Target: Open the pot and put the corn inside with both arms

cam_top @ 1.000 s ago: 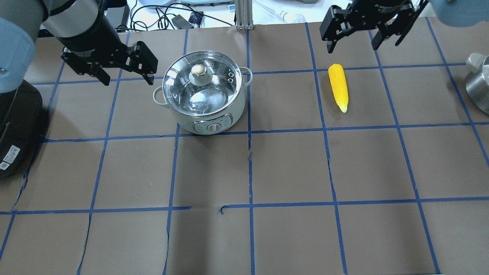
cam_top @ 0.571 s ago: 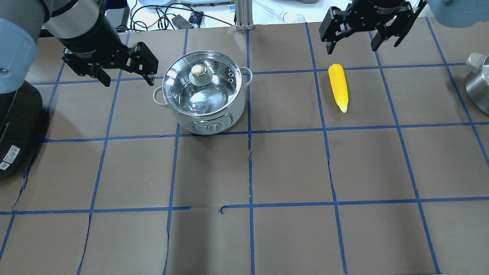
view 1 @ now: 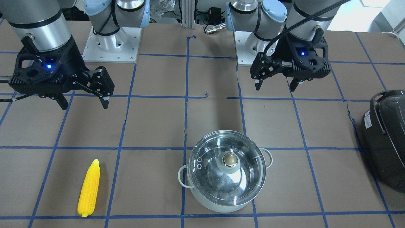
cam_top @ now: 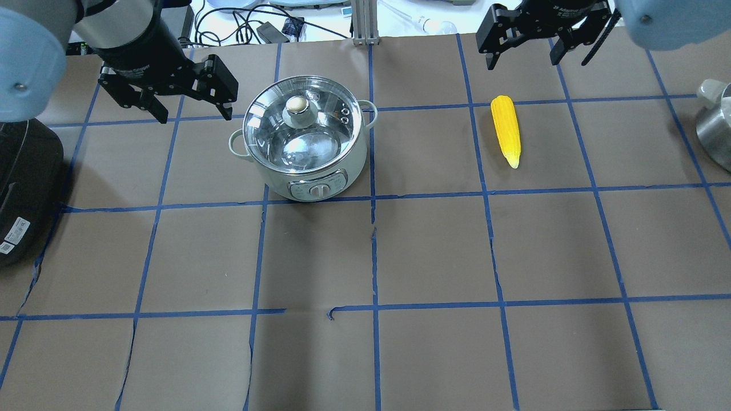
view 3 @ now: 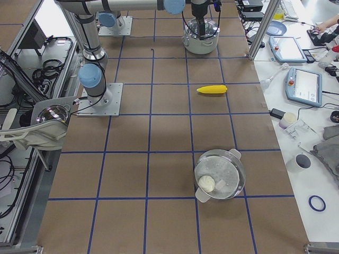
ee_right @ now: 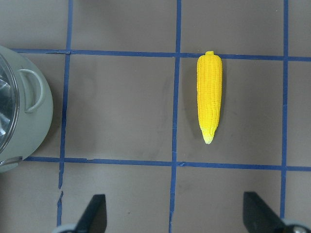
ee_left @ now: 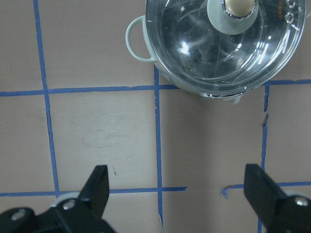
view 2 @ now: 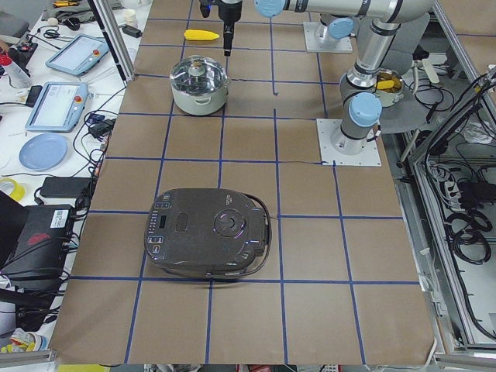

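Note:
The pot stands at the table's far centre-left with its clear glass lid on and a knob on top. It also shows in the front view and the left wrist view. The yellow corn lies flat to its right, tip toward the robot, and also shows in the front view and the right wrist view. My left gripper is open and empty, in the air just left of the pot. My right gripper is open and empty, in the air just beyond the corn's blunt end.
A dark grey appliance with a white label sits at the table's left end. A second steel pot stands at the right end. Blue tape lines grid the brown table cover. Cables and tablets lie past the far edge.
Both grippers have shifted a little toward the far edge of the table. Both stay open. Pot and corn have not moved.

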You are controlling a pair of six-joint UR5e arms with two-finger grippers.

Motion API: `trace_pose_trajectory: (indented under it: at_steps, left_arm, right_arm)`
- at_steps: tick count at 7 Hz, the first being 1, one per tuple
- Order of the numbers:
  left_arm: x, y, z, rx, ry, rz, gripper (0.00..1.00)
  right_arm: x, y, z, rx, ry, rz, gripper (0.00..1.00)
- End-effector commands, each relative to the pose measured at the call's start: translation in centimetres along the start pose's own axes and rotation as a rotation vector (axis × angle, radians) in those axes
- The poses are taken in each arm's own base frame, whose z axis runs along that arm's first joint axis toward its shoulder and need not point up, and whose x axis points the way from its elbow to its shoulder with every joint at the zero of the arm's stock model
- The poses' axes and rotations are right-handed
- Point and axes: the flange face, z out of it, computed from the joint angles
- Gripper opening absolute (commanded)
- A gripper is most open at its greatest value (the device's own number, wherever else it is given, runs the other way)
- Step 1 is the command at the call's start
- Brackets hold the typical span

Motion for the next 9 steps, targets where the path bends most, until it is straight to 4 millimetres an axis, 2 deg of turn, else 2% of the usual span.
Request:
trace_pose_trajectory:
  at_steps: [1, 2, 3, 4, 5, 6, 7, 9]
  left_arm:
    - [0.3, -6.5, 3.1, 0.039, 0.003, -0.016, 1.00]
    - [0.7, -9.2, 5.6, 0.075, 0.005, -0.024, 1.00]
    - [1.9, -11.4, 7.5, 0.104, 0.007, -0.023, 1.00]
    - [4.1, -13.0, 9.5, 0.095, 0.002, -0.025, 1.00]
    - [5.6, -14.5, 10.4, 0.104, -0.006, -0.022, 1.00]
    - [7.5, -14.9, 11.8, 0.096, -0.022, -0.006, 1.00]
    - [8.2, -15.3, 13.3, 0.108, -0.021, -0.026, 1.00]
    - [8.5, -15.0, 15.9, 0.081, -0.023, -0.026, 1.00]
  right_arm:
    - [0.0, -1.0, 0.9, 0.027, -0.001, 0.002, 1.00]
    - [0.2, -1.7, 1.4, 0.030, 0.000, 0.002, 0.99]
    - [0.4, -2.8, 2.9, 0.030, 0.000, 0.005, 0.98]
    - [0.5, -4.0, 5.4, 0.026, 0.000, 0.011, 0.96]
    - [1.1, -5.5, 8.1, 0.026, 0.002, 0.025, 0.96]
    - [2.4, -6.7, 11.1, 0.015, 0.012, 0.035, 0.96]
    - [4.4, -7.5, 12.8, 0.014, 0.019, 0.056, 0.96]
    - [6.3, -9.2, 19.4, 0.000, 0.029, 0.076, 0.96]
